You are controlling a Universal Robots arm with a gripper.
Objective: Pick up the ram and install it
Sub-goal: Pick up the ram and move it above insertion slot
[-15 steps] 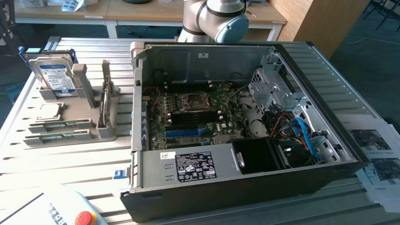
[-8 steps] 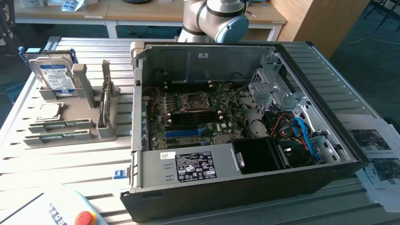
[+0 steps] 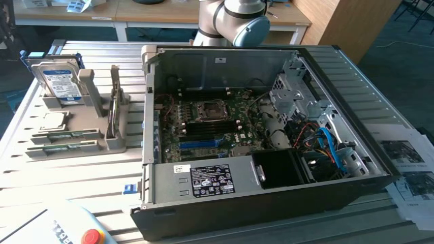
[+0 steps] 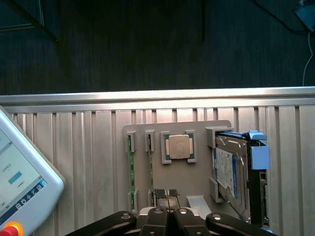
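Two ram sticks [image 3: 62,148] lie in the grey plastic holder [image 3: 91,91], at nine o'clock from the open case [image 3: 271,203] in the exterior view. Neither is lifted, so I judge the pick not yet made. Through the wrist camera I see them edge-on: thin green boards slotted side by side, just beside the square, metal-capped CPU [image 4: 178,146]. The silver hard drive [image 4: 230,172] stands on the CPU's far side. My gripper [image 4: 167,193] hangs at the holder's edge, its ribbed pads [image 4: 159,192] drawn together with nothing between them. Taking so narrow an edge calls, I think, for opened jaws squared along the board. The table [image 3: 88,173] is ribbed bare metal. The blue slot strip [image 3: 200,143] sits toward the motherboard's six o'clock.
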